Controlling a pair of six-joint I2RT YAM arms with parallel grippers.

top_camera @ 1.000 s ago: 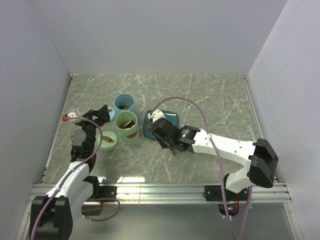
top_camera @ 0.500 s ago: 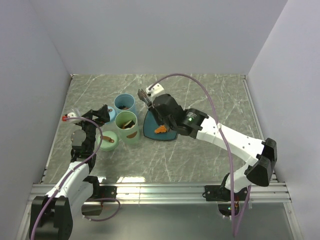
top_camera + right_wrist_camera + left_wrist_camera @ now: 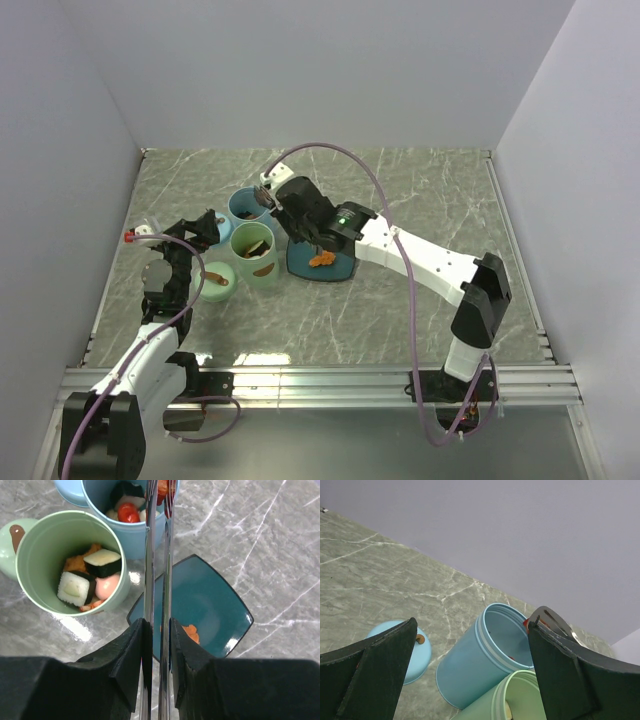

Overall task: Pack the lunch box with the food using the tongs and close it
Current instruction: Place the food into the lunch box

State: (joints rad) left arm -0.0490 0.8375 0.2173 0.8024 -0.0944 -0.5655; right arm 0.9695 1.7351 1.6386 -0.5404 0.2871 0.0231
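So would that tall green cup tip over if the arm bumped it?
Possibly. The green cup looks taller than it is wide, so a knock near the rim might topple it. The food pieces lying at its bottom probably steady it somewhat. On the smooth marble-look table it may simply slide instead.

Orange food [image 3: 191, 633], teal plate [image 3: 215, 597]
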